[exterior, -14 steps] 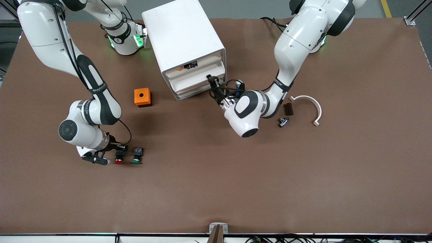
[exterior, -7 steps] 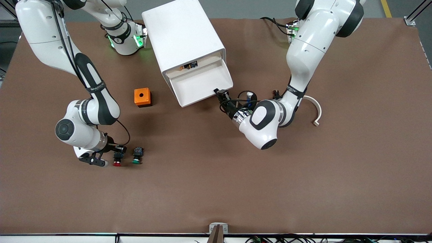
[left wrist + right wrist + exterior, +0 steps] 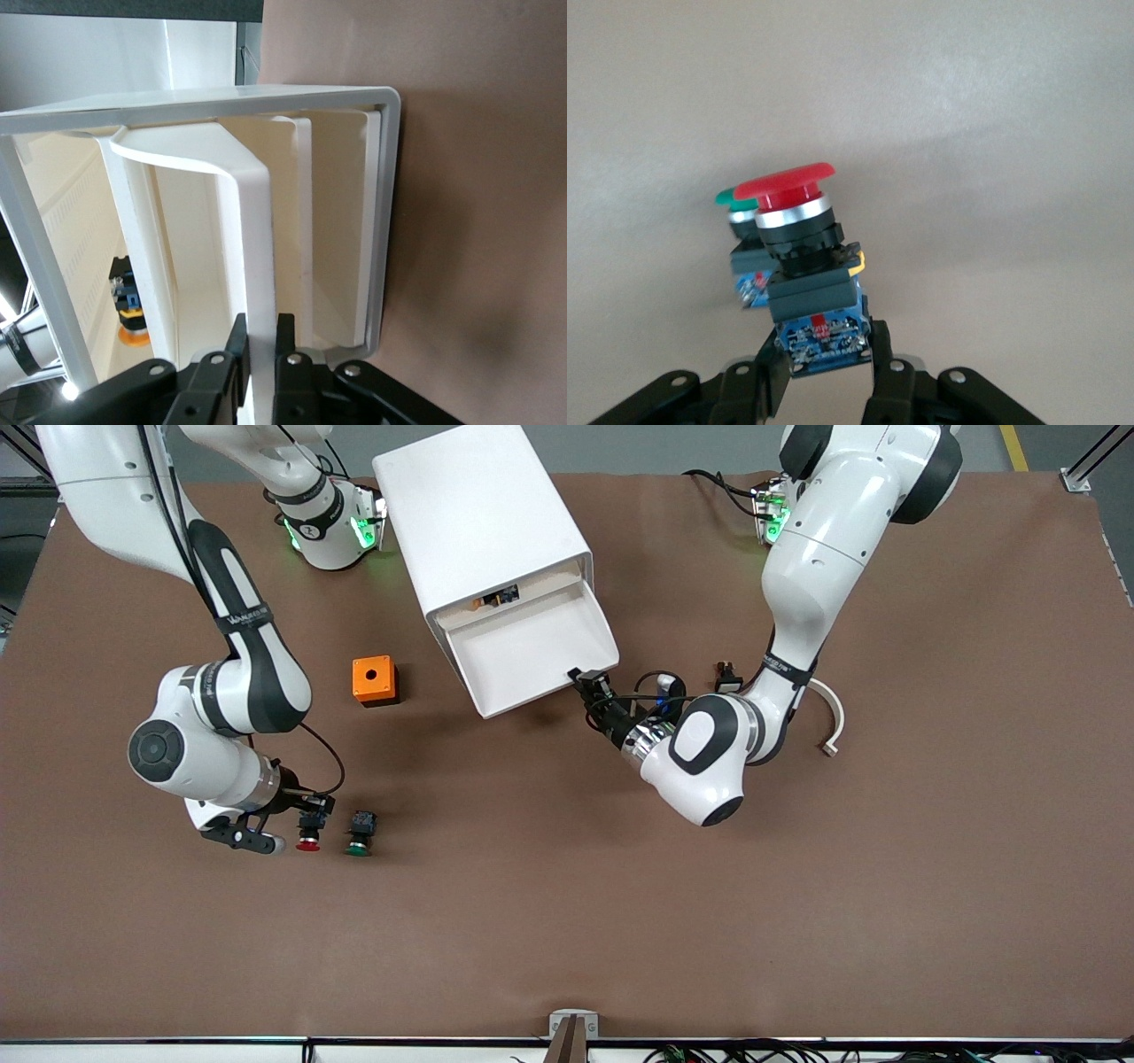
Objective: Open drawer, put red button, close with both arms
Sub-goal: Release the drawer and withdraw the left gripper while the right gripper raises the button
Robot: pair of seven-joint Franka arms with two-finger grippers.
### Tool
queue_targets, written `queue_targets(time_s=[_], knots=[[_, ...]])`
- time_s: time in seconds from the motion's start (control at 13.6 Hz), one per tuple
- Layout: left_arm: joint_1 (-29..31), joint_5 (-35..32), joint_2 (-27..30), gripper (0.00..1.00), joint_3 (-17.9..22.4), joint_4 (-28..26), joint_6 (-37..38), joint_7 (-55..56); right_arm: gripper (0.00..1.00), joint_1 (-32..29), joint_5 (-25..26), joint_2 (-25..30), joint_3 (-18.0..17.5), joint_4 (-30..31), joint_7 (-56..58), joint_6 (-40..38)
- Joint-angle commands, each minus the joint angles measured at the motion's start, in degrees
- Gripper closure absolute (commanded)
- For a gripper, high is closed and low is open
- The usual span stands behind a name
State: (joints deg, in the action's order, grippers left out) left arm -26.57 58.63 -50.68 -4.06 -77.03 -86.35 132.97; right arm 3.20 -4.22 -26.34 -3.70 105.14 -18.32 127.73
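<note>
White plastic drawer (image 3: 532, 657) stands pulled out of the cabinet (image 3: 478, 522), the left gripper (image 3: 592, 688) clamped on its front handle. Toward the right arm's end, the right gripper (image 3: 307, 819) grasps the red button (image 3: 308, 840) beside the green button (image 3: 358, 847). Placing and closing remain.

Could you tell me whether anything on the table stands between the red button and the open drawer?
Nothing visible does. The right gripper holds the red button; the orange box sits beside the direct line to the drawer, which the left gripper holds open.

Bright even overhead light, soft shadows under both arms, wrist views' backgrounds blurred
</note>
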Motion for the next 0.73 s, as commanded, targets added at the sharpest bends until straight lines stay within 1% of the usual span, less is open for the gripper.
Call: queue_targets(time_s=[0.0,0.07,0.15,0.22,0.29,0.44,0.66], knots=[[0.73,0.96,-0.21,0.94,0.28,1.27,-0.83,-1.31,1.00,0.23,0.44,2.78,0.36,-1.24,-2.25,-5.90],[0.99,0.96,-0.21,0.90,0.28,1.27,-0.83,-1.31,1.00,0.23,0.44,3.31,0.28,-1.34,-2.86,-6.87],[1.25,0.96,-0.12,0.77,0.20,1.27,-1.09,-1.31,1.00,0.23,0.44,3.92,0.28,-1.51,-4.00,-7.58],[1.26,0.96,-0.04,0.43,0.20,1.27,-1.10,-1.31,1.00,0.32,0.44,4.36,0.19,-1.60,-4.88,-8.28],[1.17,0.87,0.14,0.00,0.28,1.27,-1.18,-1.31,1.00,0.40,0.44,4.45,0.10,-2.12,-5.58,-9.25],[1.52,0.87,0.40,0.01,0.28,1.79,-1.18,-1.13,1.00,1.11,0.44,4.45,0.19,-4.49,-7.86,-12.75],[5.46,0.78,1.90,0.01,0.11,2.32,-0.57,-1.04,1.00,2.07,0.44,5.24,0.19,-6.87,-12.25,-17.24]])
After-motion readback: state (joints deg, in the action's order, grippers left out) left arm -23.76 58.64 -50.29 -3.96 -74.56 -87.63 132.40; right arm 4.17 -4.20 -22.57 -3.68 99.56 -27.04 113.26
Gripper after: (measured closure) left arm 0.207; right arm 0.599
